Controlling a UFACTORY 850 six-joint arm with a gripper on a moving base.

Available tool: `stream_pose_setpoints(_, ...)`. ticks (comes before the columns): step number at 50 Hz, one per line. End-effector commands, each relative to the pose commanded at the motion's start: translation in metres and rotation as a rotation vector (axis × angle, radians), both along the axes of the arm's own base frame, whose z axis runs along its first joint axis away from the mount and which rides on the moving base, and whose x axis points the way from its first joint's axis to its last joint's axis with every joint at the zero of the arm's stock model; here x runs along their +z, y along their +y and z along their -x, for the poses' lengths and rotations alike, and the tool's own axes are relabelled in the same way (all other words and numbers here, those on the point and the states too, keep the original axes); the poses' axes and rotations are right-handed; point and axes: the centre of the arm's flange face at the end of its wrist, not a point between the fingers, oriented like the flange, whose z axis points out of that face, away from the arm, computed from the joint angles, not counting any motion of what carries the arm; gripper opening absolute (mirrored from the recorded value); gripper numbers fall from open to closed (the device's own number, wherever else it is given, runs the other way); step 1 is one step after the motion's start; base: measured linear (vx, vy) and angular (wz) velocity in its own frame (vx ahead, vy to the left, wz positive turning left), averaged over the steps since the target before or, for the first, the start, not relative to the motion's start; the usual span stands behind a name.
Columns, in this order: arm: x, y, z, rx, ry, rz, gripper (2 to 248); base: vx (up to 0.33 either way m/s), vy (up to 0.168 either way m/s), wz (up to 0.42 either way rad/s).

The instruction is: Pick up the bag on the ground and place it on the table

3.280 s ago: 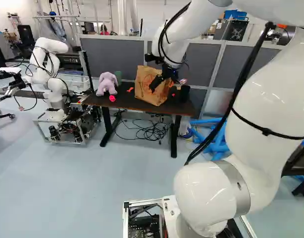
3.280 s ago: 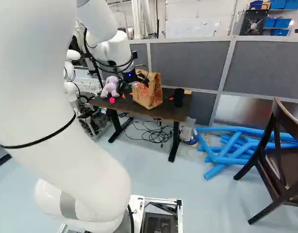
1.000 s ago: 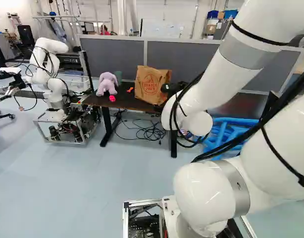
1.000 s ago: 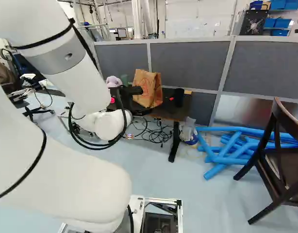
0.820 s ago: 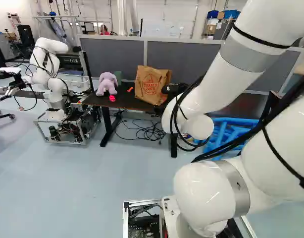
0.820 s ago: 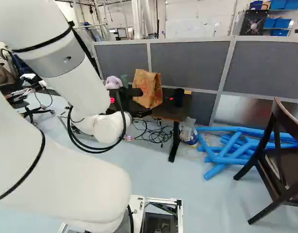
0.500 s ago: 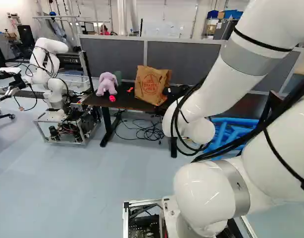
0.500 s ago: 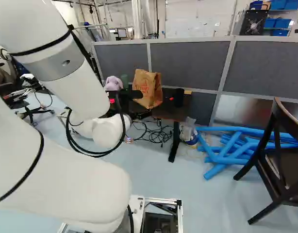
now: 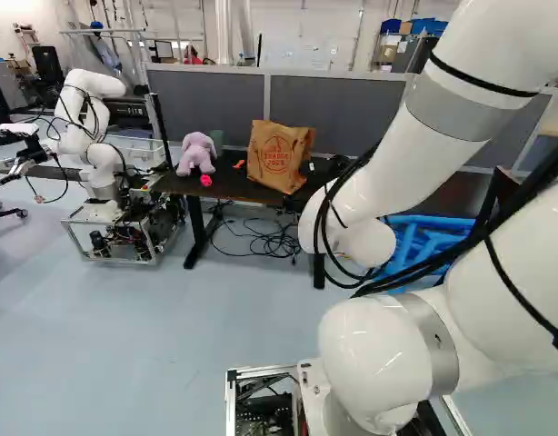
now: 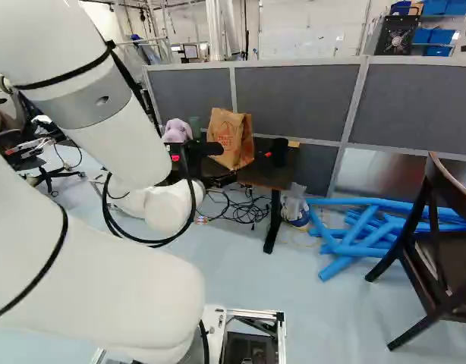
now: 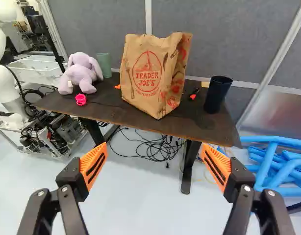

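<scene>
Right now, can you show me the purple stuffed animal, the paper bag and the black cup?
Purple stuffed animal [image 11: 81, 73]: wrist view, on its body.
Paper bag [image 11: 146, 76]: wrist view, on its front.
Black cup [image 11: 217, 95]: wrist view, on its side.

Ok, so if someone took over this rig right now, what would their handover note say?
Jaws: open wide, nothing between them, clear of the bag.
Bag: the paper bag stands upright on the table, between the plush toy and the dark cup.
Done: the bag is on the table and released, which is what the job asks for.
Left: no handling step that I can see; probably just park the arm, minding the dark cup near the table's end.
</scene>
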Motion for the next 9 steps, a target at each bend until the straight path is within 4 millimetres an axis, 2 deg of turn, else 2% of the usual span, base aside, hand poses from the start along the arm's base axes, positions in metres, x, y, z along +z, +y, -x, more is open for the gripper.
stream_pose_setpoints(9, 0.0, 0.0, 0.0, 0.0, 0.0, 0.0, 247, 0.0, 0.0, 0.0)
